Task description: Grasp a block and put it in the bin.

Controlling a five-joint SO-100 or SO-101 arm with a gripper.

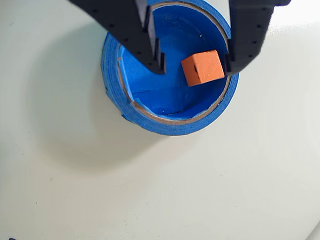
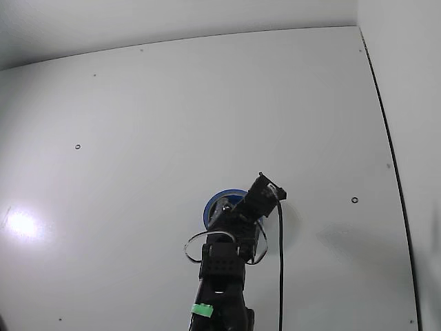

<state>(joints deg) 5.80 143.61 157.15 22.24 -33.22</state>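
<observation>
In the wrist view the pincer (image 1: 194,67) hangs partly open over the bin (image 1: 150,118), gripping nothing. The block (image 1: 202,67) sits inside the bin, tilted, beside the right-hand finger (image 1: 247,40). The bin rests on the pale surface (image 1: 75,190).

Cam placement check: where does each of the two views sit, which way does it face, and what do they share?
Wrist view: rides the arm, looking down into the round blue bin on the white table; the open black gripper enters from the top, the small orange cube between its fingers, beside the right one.
Fixed view: high above, facing down on the table; the arm shows from bottom centre, covering most of the bin.
Shared: bin, table, arm; the cube shows only in wrist view.
</observation>
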